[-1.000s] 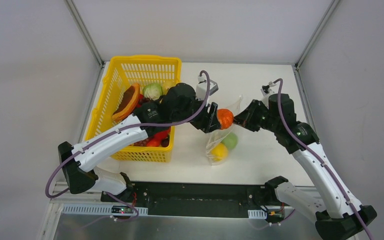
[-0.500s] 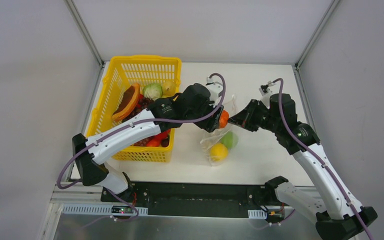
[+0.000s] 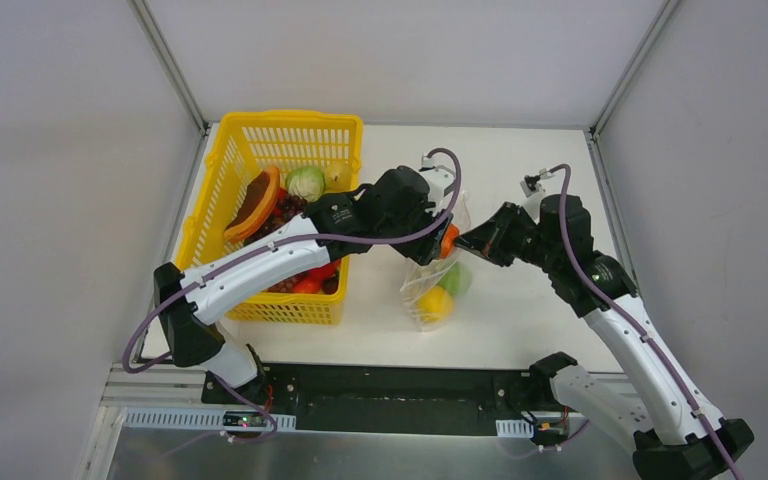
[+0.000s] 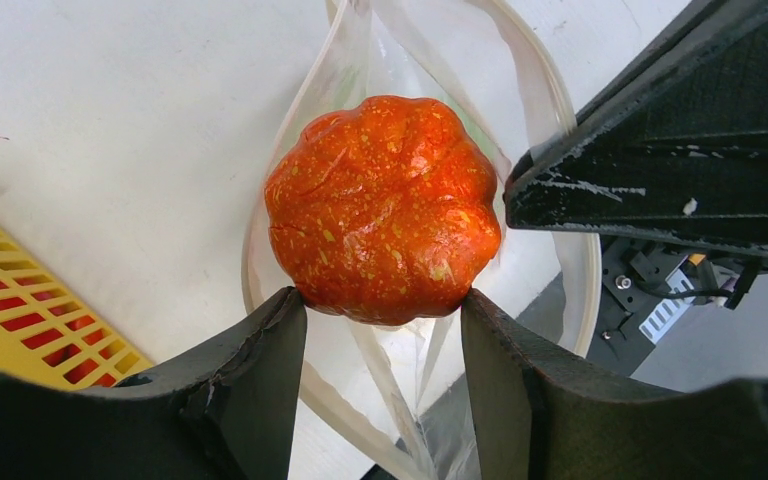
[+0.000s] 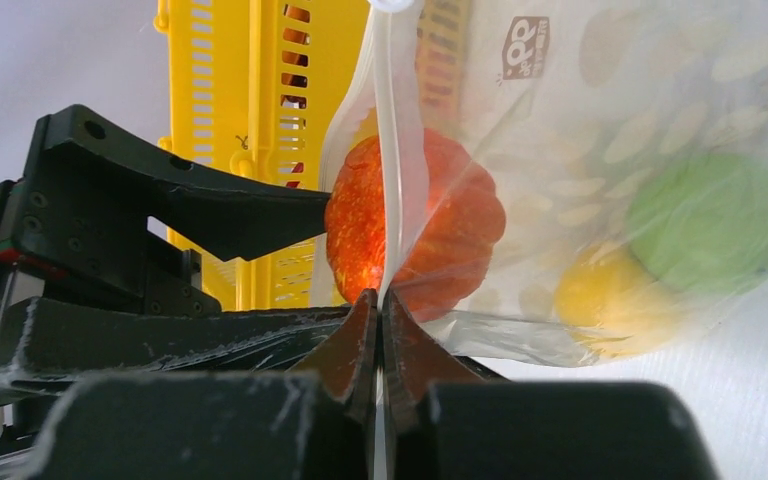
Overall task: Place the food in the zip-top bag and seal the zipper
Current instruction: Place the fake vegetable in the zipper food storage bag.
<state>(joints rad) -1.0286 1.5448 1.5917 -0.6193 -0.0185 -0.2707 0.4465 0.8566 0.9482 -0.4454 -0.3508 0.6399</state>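
Note:
My left gripper (image 3: 438,247) (image 4: 380,305) is shut on an orange toy pumpkin (image 4: 384,208) (image 3: 448,239) (image 5: 415,222) and holds it in the open mouth of the zip-top bag (image 3: 435,285) (image 5: 650,130). My right gripper (image 3: 468,240) (image 5: 379,300) is shut on the bag's zipper strip (image 5: 390,150) (image 4: 540,90) and holds the mouth up and open. Inside the bag lie a green fruit (image 3: 459,280) (image 5: 715,220) and a yellow fruit (image 3: 436,302) (image 5: 610,295). More food (image 3: 305,183) sits in the basket.
The yellow lattice basket (image 3: 218,175) (image 5: 260,90) (image 4: 20,300) stands at the left of the table, just left of the bag, with a brown bowl-like piece (image 3: 256,203) leaning inside. The two grippers are very close together over the bag.
My left gripper moved right and down with the pumpkin, from beside the bag's mouth into it. The right gripper shifted slightly left, still holding the zipper strip.

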